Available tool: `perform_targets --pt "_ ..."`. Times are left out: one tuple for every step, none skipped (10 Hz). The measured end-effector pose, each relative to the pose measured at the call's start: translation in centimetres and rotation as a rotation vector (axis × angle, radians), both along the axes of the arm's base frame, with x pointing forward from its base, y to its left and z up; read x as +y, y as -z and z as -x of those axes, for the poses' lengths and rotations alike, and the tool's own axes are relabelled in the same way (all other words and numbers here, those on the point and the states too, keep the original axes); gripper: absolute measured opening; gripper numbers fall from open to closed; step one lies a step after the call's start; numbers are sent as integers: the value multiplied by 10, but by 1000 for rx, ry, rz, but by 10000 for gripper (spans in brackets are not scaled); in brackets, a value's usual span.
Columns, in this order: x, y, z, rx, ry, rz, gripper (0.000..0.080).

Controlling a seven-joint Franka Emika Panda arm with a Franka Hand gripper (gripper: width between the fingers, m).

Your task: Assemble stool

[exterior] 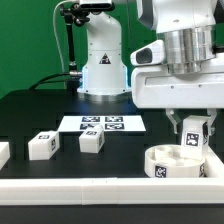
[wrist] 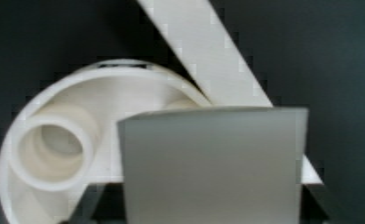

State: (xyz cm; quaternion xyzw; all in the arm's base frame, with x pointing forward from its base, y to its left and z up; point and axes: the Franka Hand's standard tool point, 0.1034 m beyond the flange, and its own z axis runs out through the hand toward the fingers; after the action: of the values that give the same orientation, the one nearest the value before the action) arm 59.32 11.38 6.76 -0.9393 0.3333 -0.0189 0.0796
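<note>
The round white seat disc [exterior: 174, 160] lies on the black table at the exterior view's right, tags on its rim. My gripper [exterior: 191, 135] is shut on a white tagged leg [exterior: 192, 133] and holds it upright just over the seat's top. In the wrist view the leg [wrist: 214, 165] fills the foreground between the jaws, and the seat [wrist: 72, 130] with a round socket hole [wrist: 54, 148] lies behind it. Two more loose legs [exterior: 42, 144] [exterior: 91, 141] lie on the table at the exterior view's left.
The marker board [exterior: 103, 123] lies flat behind the legs. A white border rail [exterior: 100, 188] runs along the table's front; another rail [wrist: 200, 50] crosses the wrist view. Another white part [exterior: 3, 153] shows at the left edge.
</note>
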Motion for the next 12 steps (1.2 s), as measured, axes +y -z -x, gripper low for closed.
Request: perform_targets --pt "0 0 0 5 33 -6 340" --pt "0 0 0 24 161 -31 340" --pt "0 0 0 39 259 -62 340" --pt "0 0 -1 49 337 -85 340" --pt "0 0 -1 60 483 -119 340" --pt "2 1 -1 68 580 -141 340" --pt "2 1 -1 83 658 -160 340" --pt "1 1 -1 100 716 -174 340" --pt "1 0 -1 127 775 -182 340" --pt "8 -4 -2 160 758 -148 340" --pt "9 -4 -4 164 815 -161 340" --pt "9 -3 -3 181 889 -172 340"
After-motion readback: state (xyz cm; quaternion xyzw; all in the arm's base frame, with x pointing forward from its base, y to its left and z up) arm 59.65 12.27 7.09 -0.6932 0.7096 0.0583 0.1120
